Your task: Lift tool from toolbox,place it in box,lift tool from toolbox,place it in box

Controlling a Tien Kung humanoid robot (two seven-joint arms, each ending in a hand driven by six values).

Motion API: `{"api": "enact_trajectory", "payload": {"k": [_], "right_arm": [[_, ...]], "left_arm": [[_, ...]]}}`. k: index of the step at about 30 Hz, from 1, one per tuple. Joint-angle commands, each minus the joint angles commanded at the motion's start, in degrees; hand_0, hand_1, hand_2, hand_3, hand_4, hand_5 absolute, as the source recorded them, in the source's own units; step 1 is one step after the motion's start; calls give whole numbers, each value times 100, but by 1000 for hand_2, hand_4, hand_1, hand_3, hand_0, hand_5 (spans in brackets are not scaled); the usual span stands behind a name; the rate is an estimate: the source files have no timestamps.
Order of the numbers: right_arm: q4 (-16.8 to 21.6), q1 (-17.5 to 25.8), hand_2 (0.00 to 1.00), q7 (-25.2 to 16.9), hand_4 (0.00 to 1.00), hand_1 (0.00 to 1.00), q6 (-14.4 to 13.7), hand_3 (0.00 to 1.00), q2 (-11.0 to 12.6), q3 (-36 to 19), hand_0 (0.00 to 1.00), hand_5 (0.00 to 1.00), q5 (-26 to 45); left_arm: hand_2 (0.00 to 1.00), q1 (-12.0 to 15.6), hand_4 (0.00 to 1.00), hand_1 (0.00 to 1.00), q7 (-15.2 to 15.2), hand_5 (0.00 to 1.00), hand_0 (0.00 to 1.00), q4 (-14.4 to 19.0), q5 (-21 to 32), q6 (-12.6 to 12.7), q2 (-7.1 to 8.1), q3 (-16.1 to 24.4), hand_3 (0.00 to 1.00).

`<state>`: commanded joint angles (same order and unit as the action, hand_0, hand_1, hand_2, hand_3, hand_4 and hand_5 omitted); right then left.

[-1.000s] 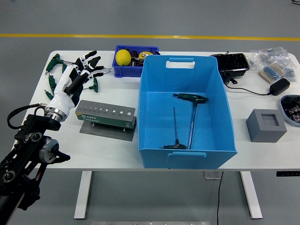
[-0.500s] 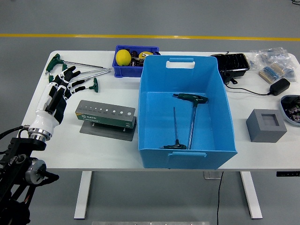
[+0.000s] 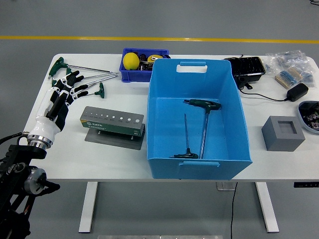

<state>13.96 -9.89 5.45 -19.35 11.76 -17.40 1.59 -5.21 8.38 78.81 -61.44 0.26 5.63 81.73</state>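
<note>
The table [image 3: 124, 164] had a smooth matt white top. On it, the blue box [image 3: 198, 124] looked like smooth plastic with a slight sheen, and the tools [image 3: 203, 127] inside it showed bright metal shafts and dark green plastic handles. Left of the box, the toolbox [image 3: 113, 122] looked matt grey-green. Right of the box, a grey block [image 3: 282, 133] looked matt. The left hand [image 3: 61, 99] had glossy white and black shells.

Grey floor [image 3: 60, 20], yellow line [image 3: 159, 38].
</note>
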Motion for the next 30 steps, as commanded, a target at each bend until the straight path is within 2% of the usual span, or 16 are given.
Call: {"api": "enact_trajectory", "payload": {"k": [30], "right_arm": [[7,-2,714,-4,787,641,0,557,10,18,678,717,30]], "left_arm": [[824,65,866,726,-30,788,697,-31,1,19,-16,31,810]]}}
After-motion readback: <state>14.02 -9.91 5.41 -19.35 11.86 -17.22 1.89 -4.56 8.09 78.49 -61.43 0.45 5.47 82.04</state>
